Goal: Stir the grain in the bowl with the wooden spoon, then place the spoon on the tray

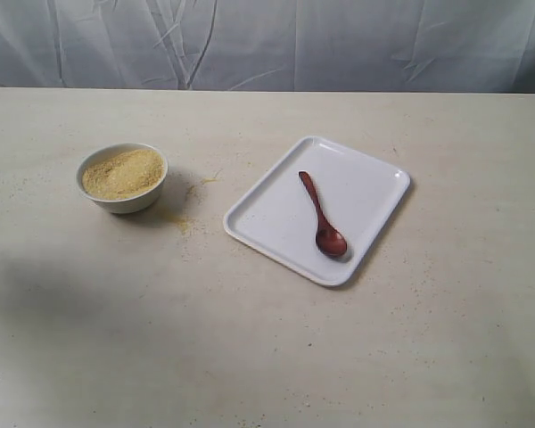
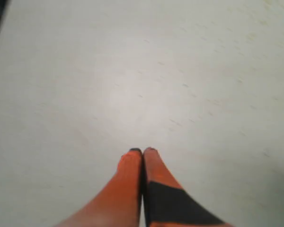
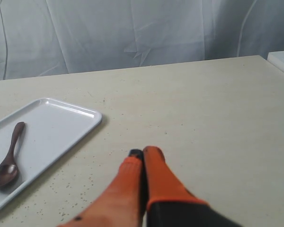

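My right gripper (image 3: 144, 152) is pressed together on nothing, over the table (image 3: 217, 118) near the tray (image 3: 52, 120). The wooden spoon (image 3: 8, 158) lies inside that tray, well apart from it. My left gripper (image 2: 142, 151) is likewise pinched together, empty.

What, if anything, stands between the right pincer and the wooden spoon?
Nothing visible. Between the right pincer and the wooden spoon lie only the table surface and the rim of the tray.
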Robot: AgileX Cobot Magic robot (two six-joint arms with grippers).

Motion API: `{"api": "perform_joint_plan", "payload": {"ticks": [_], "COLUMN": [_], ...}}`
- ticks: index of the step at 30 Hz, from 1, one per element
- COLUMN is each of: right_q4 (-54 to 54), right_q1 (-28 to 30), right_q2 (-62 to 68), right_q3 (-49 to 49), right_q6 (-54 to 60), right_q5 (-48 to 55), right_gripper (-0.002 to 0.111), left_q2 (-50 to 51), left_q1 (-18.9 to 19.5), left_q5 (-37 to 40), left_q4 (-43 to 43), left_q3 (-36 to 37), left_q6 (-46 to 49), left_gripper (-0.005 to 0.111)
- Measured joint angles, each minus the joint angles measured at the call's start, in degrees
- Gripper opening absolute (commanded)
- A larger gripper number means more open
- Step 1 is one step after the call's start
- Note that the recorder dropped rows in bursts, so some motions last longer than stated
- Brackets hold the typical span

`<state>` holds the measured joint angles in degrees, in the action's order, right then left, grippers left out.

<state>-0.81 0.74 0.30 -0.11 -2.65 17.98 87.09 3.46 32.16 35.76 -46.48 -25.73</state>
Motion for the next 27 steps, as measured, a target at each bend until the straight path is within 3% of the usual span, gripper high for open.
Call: {"api": "perform_joint_plan", "payload": {"ticks": [1, 2, 3, 4, 6, 14, 23, 25, 27], "right_q4": [0.0, 0.0, 0.0, 0.0, 0.0, 0.0, 0.0, 0.0, 0.0], "right_q1": [0.0, 0.0, 0.0, 0.0, 0.0, 0.0, 0.0, 0.0, 0.0], "right_q2": [0.0, 0.0, 0.0, 0.0, 0.0, 0.0, 0.0, 0.0, 0.0], "right_q3": [0.0, 0.0, 0.0, 0.0, 0.0, 0.0, 0.0, 0.0, 0.0], "right_q6": [0.0, 0.0, 0.0, 0.0, 0.0, 0.0, 0.0, 0.0, 0.0], "right_q5": [0.0, 0.0, 0.0, 0.0, 0.0, 0.0, 0.0, 0.0, 0.0], "right_gripper": [0.0, 0.0, 0.0, 0.0, 0.0, 0.0, 0.0, 0.0, 0.0], "left_q2": [-0.73, -3.41, -4.67, -7.95, -12.98, -32.58, -39.86, -42.27, -47.52], "left_q1": [0.0, 0.0, 0.0, 0.0, -0.11, -1.5, -1.61, -1.61, -1.61], "left_q5": [0.09, 1.12, 2.35, 5.83, 9.99, 17.29, 18.5, 16.33, 9.44], "left_q4": [-6.17, -23.8, -31.38, -48.27, -61.51, -65.79, -61.96, -61.73, -62.82], "left_q3": [0.0, -0.1, -0.2, -0.2, -0.2, -0.2, -0.2, -0.06, 2.48], "left_q6": [5.81, 24.0, 32.0, 48.11, 56.84, 55.56, 55.3, 55.3, 55.18], "left_gripper": [0.0, 0.0, 0.0, 0.0, 0.0, 0.0, 0.0, 0.0, 0.0]}}
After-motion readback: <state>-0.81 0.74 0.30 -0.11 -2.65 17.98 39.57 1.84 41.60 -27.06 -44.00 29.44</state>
